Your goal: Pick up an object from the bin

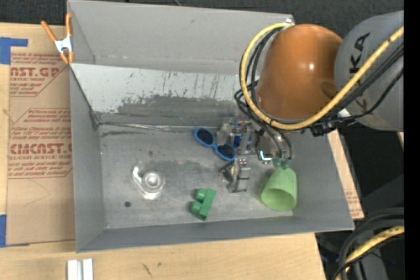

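We see the pincer (236,178) low over the bin's (164,79) floor, right of its middle; whether it is open or closed we cannot tell. Touching or just beside it, toward the far wall, lies a pair of blue sunglasses with dark lenses. A green cup (279,191) lies tipped near the right wall, a green block (202,202) by the near wall.
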`<action>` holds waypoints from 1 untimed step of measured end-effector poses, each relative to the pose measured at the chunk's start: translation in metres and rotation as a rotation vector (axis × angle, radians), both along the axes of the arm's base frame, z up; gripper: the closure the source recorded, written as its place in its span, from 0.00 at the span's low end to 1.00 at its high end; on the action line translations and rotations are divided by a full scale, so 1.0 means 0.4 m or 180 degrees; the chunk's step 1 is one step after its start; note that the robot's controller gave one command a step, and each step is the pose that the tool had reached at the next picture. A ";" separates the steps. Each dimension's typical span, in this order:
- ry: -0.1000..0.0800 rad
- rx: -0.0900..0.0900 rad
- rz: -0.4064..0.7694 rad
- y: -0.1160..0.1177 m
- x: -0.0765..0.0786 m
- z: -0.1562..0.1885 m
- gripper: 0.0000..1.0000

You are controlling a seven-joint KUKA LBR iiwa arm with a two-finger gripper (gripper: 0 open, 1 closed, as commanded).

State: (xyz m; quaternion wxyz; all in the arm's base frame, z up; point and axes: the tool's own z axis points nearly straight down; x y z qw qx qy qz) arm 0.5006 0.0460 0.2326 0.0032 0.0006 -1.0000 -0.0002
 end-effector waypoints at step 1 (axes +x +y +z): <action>-0.0022 0.0000 0.0329 -0.030 0.029 -0.040 0.00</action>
